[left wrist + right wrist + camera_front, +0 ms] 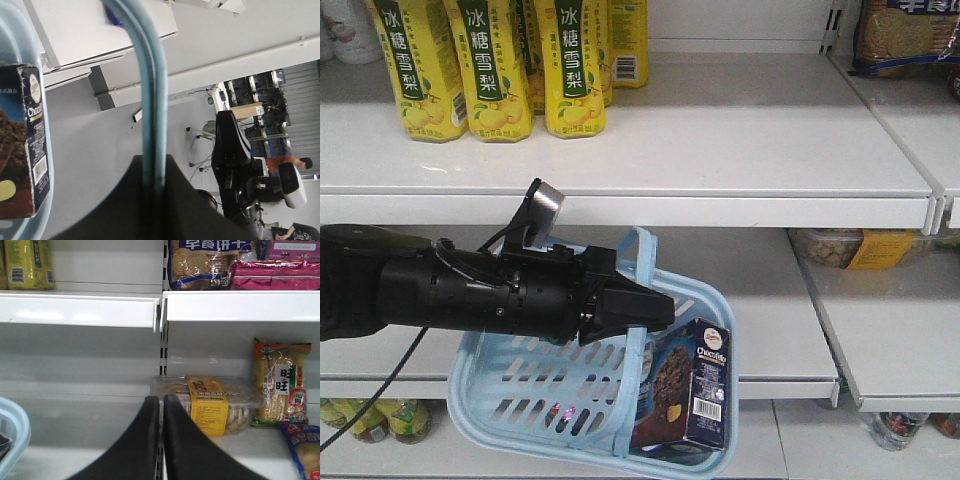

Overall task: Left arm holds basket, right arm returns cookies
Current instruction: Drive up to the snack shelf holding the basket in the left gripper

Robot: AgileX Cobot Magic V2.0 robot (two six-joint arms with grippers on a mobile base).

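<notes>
White supermarket shelves (720, 150) fill the background, with yellow pear-drink bottles (490, 70) standing at the upper shelf's left end. Below them the left arm (470, 290) reaches in level from the left edge, its small silver camera cocked upward. The left gripper (635, 308) is clamped on the flat loop handle (152, 75) of the light blue basket (520, 390), which hangs tilted in front of the middle shelf's front edge. The cookie box (695, 390) stands inside at the basket's right end, against its wall, barcode side outward. Further right, in the next bay, a clear tub with a yellow label (205, 400) sits near the middle shelf's back, and a blue biscuit packet (905, 35) lies on the shelf above. The right gripper (161, 405) points at the upright between the two bays — fingers pressed together, empty, the tub just behind them.
</notes>
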